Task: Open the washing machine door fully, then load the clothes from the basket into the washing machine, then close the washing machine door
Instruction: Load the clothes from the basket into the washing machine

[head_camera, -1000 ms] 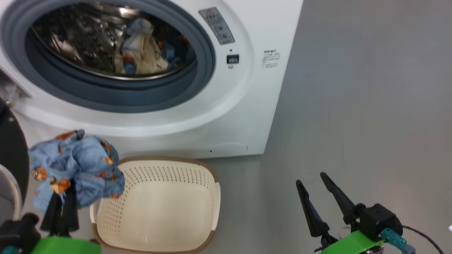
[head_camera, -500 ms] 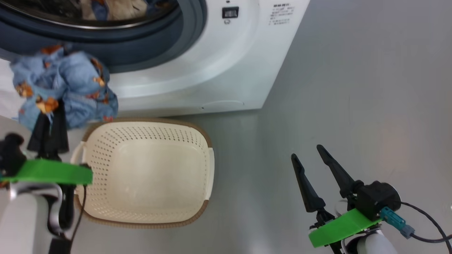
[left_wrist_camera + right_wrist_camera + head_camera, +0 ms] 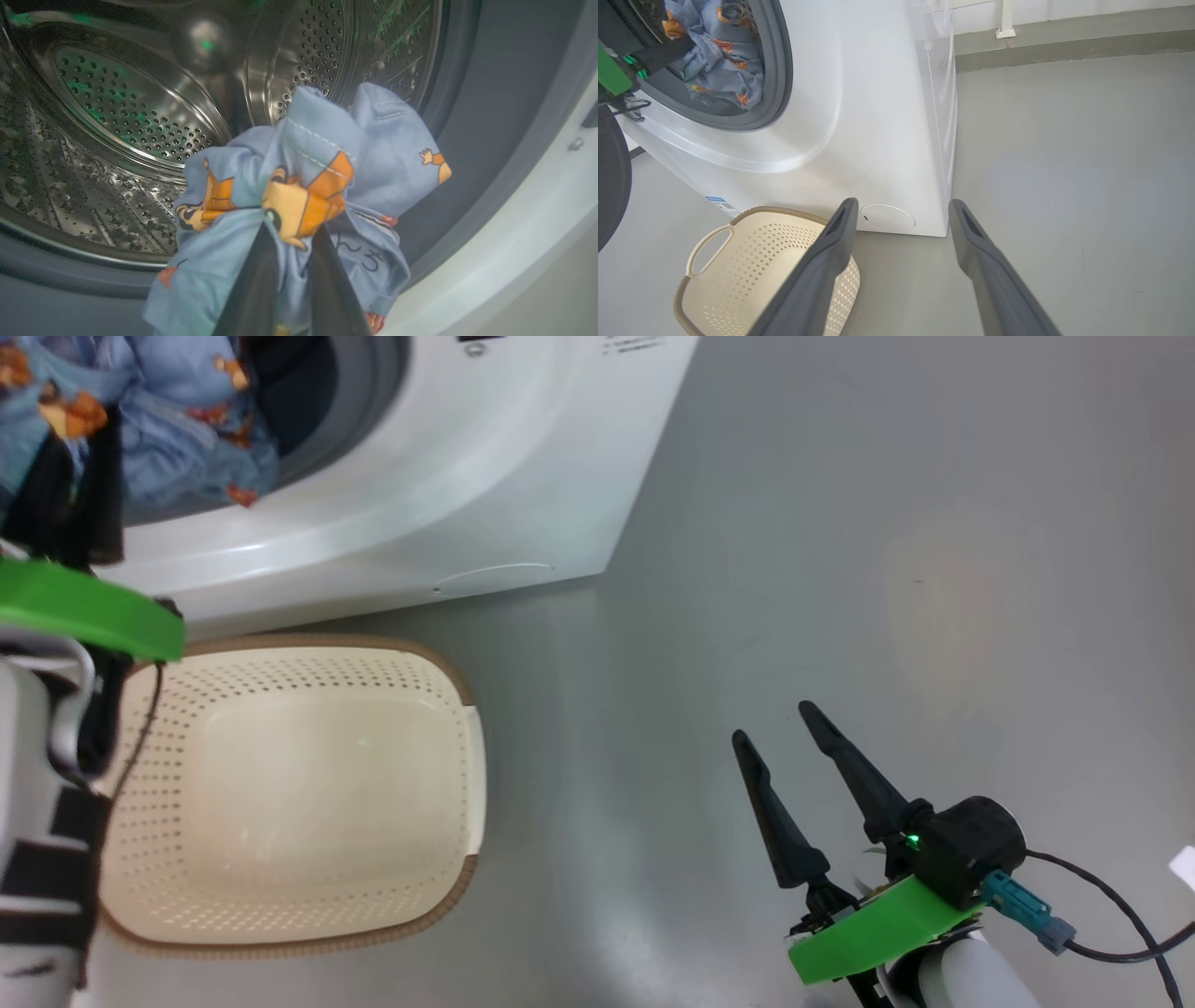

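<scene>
In toward the drum goes my left gripper (image 3: 292,228), and the head camera has swung too, so the whole picture has shifted. A second ago that gripper held its bundle in front of the washing machine. Now it holds it at the mouth of the drum (image 3: 131,107).

Its two dark fingers are pinched tight on a bunched light-blue garment (image 3: 327,154) with orange bears. The cloth bulges above the fingertips and hangs down on both sides of them. Behind it I see the drum's perforated steel wall. To its right runs the grey-blue gasket (image 3: 782,70). From the right wrist camera, the same bundle sits inside the gasket ring.

My right gripper (image 3: 774,722) hangs over bare floor (image 3: 840,523), well apart from the machine. Its fingers are spread wide and hold nothing, as they were a second ago.

On the floor, just beside the machine's front bottom edge, stands the basket (image 3: 280,641). I see only its cream bottom and perforated walls inside, the same as before. A round white cap (image 3: 887,218) sits low on the machine's front, near its right corner. The washing machine door (image 3: 609,182) shows as a dark curve at the left of the right wrist view, swung clear of the opening.
</scene>
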Controlling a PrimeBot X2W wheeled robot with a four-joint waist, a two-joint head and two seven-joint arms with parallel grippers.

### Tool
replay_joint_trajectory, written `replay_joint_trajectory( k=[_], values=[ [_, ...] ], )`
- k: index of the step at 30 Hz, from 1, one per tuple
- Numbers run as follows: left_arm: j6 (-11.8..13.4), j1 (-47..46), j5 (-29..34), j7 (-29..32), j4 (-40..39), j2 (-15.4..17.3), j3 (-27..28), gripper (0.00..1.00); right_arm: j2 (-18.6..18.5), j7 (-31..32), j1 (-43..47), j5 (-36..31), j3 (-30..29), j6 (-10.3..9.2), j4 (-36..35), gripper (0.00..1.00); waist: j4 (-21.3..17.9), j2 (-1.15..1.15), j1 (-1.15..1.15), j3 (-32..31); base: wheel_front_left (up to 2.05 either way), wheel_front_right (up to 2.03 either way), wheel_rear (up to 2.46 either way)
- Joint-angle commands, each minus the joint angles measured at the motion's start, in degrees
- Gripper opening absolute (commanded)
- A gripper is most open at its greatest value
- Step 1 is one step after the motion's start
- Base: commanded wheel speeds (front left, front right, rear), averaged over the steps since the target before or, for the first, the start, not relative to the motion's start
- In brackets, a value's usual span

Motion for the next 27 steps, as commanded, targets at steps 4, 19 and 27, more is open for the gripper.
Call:
replay_joint_trajectory(
  k=[4, 19, 27],
  values=[
    [-0.08, -6.61, -1.29, 1.07, 3.01, 4.80, -0.33, 0.00, 0.34, -0.69, 0.04, 0.65, 2.28, 0.52, -1.62, 1.00, -3.38, 0.00, 0.00, 2.24, 0.00, 0.00, 0.00],
    [-0.09, -30.03, -5.78, 10.15, 17.03, 12.14, -7.59, 0.00, 0.34, -0.70, -0.48, 2.10, 4.12, 0.52, -3.07, 1.00, -6.06, 0.00, 0.00, 10.33, 0.00, 0.00, 0.00],
    [-0.09, -38.08, -7.87, 9.76, 20.37, 14.24, -13.23, 0.00, 0.34, -0.70, -1.17, 3.35, 6.31, 0.52, -3.36, 1.00, -7.57, 0.00, 0.00, 13.01, 0.00, 0.00, 0.00]
  ],
)
